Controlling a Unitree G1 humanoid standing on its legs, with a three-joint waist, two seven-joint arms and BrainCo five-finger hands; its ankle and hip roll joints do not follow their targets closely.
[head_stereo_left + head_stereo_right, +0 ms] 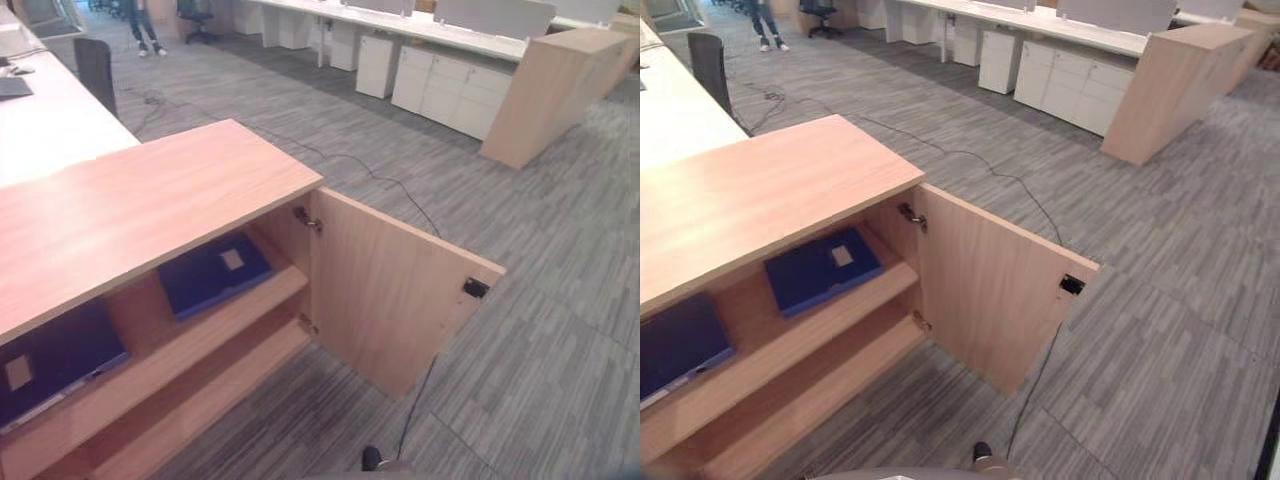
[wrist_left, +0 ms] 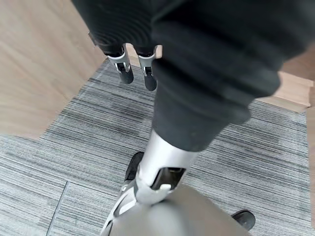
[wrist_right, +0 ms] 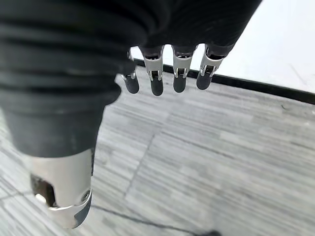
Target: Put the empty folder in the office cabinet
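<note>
Standing open at centre frame in the left eye view, the office cabinet (image 1: pixel 150 200) has its door (image 1: pixel 385 300) swung right; a blue folder (image 1: pixel 213 273) lies flat on the upper shelf (image 1: pixel 265 300), a second blue folder (image 1: pixel 55 360) at lower left. Left wrist view: left hand (image 2: pixel 133 64), fingers relaxed, empty above grey carpet (image 2: pixel 88 128). Right wrist view: right hand (image 3: pixel 167 69), fingers straight, holding nothing.

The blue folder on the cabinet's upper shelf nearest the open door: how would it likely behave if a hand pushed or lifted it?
The blue folder lies flat on the wooden shelf, so it would probably slide rather than tip. Its straight edges suggest a fairly stiff cover. It looks thin, so likely light, though its contents cannot be seen.
</note>
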